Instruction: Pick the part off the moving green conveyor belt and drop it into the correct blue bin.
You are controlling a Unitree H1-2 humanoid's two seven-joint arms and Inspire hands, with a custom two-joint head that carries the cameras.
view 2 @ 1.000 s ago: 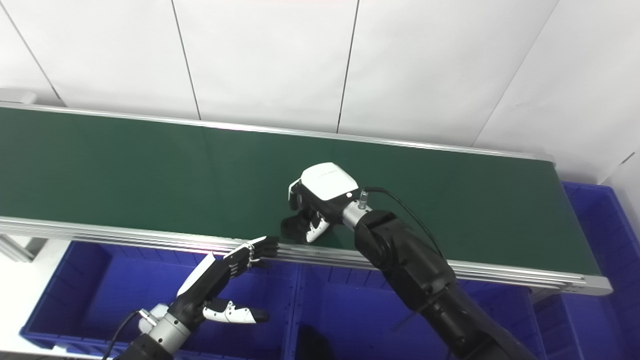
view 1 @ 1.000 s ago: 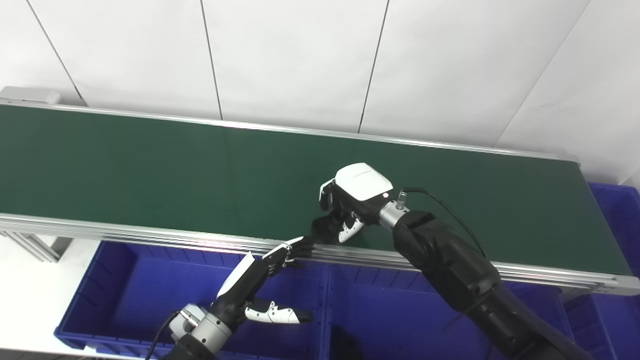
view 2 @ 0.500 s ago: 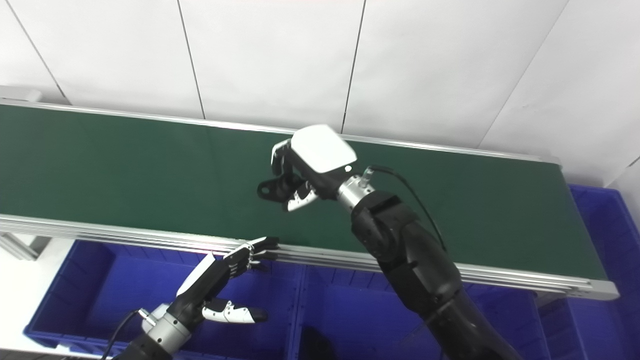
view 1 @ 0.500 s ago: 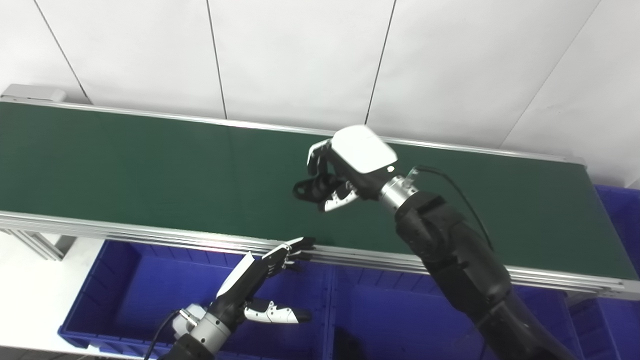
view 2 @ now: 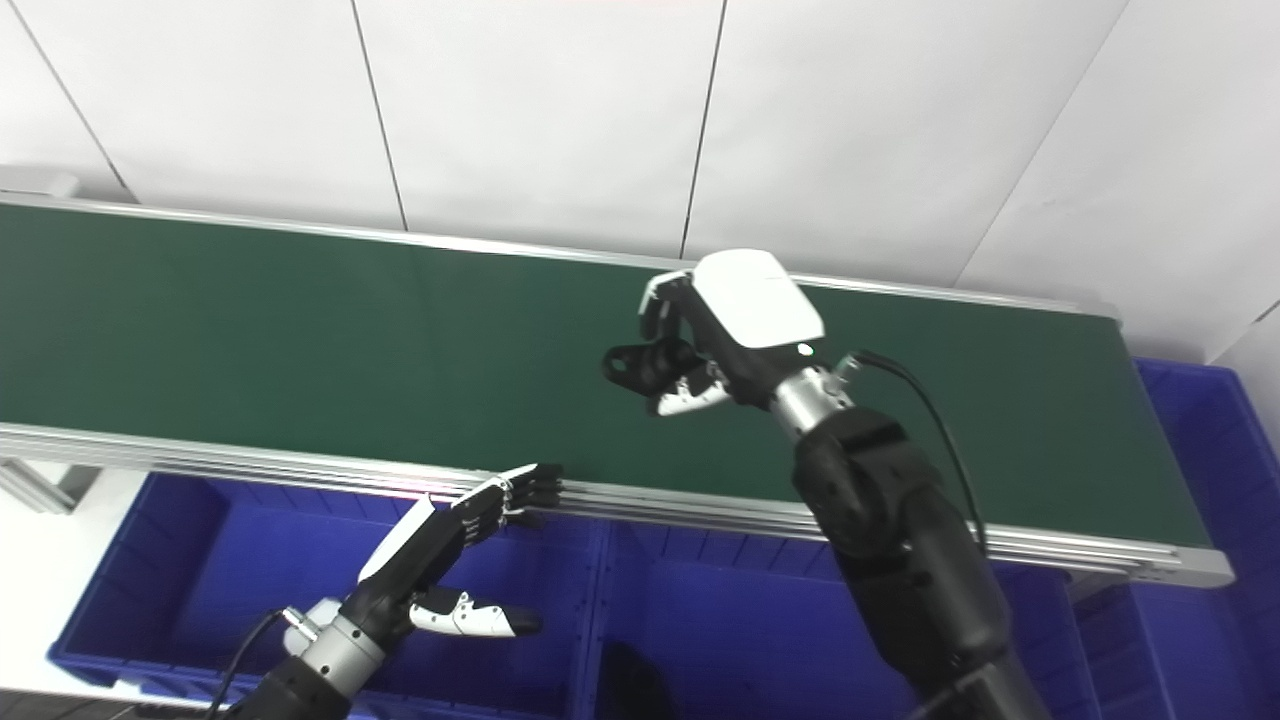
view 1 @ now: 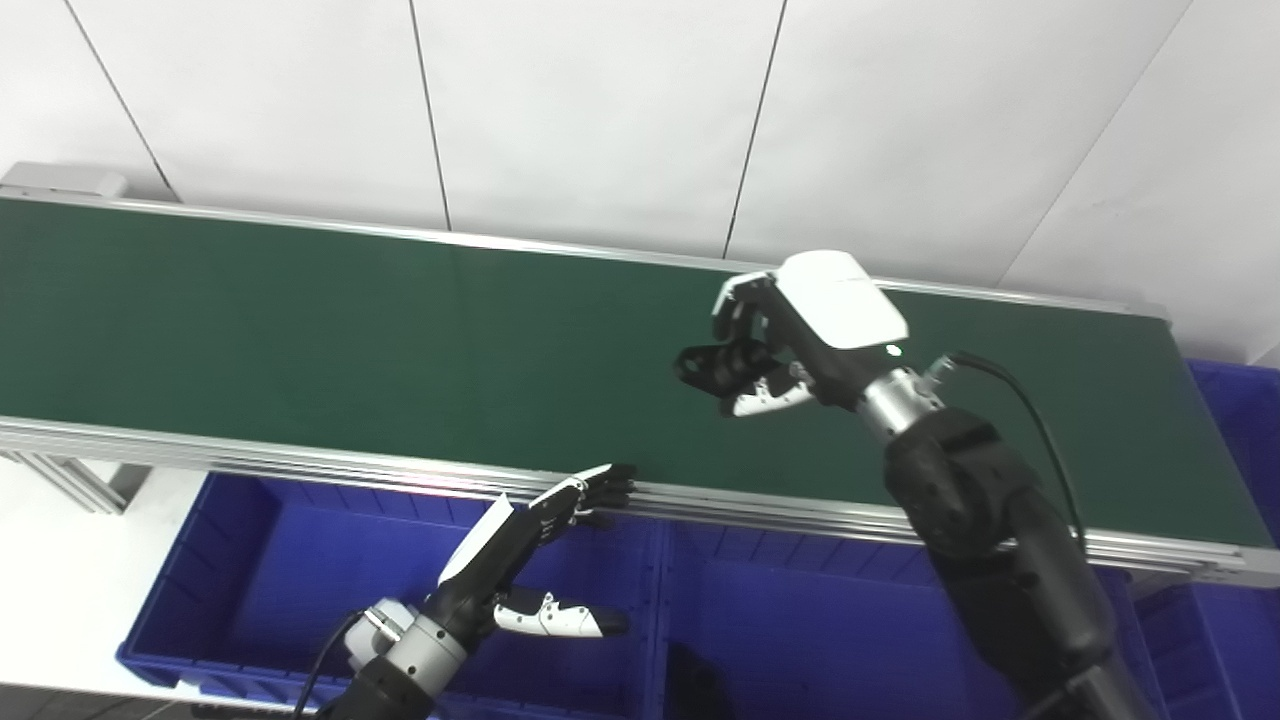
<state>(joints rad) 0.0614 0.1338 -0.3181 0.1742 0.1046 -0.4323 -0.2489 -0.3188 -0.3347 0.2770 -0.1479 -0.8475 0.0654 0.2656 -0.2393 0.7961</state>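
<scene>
- Right hand has swung rightward since half a second ago, same height above the green conveyor belt; a second ago it was down at the belt's near edge closing on the part.
- Black part is clear of the belt now, pinched between the right hand's curled fingers and thumb; a lug with a hole sticks out to the left of the grip.
- Left hand unchanged: spread flat, holding nothing, fingertips touching the belt's near aluminium rail, over the left blue bin.
- Key relation: part hangs over mid-belt, so the two bins in front of the belt lie toward the robot and lower. Middle blue bin sits almost straight below and nearer than the part; far-right blue bin is off past the belt end.
- Which bin is correct can't be told from these views.
- Judgement: next move is pulling the right hand back across the near rail before releasing; right arm is already carrying, left not needed.
</scene>
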